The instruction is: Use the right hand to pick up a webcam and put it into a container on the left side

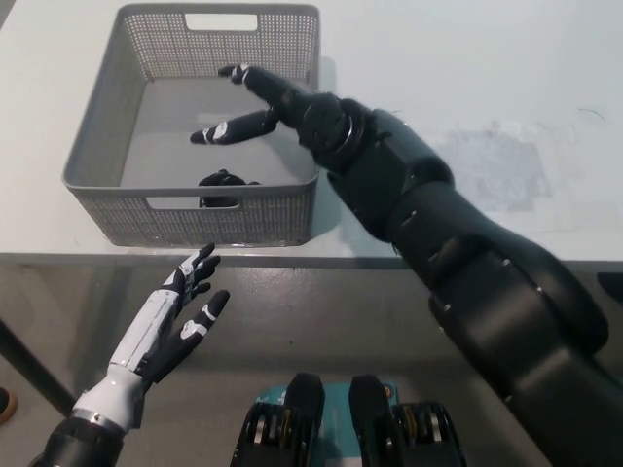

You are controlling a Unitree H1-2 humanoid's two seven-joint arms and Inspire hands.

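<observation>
A grey perforated basket [107, 117] stands on the table at the left. Inside it, near the front wall, lies a small black webcam [224, 187]. My black right hand [263, 107] hangs over the basket's right half, above and behind the webcam, open with fingers spread and nothing in it. My white left hand [180, 311] is held in front of the table's front edge at the lower left, open with fingers apart.
The pale table [467, 58] stretches to the right of the basket, with a scuffed patch [496, 165] beyond my right arm. The table's front edge [321, 261] runs across the middle of the picture.
</observation>
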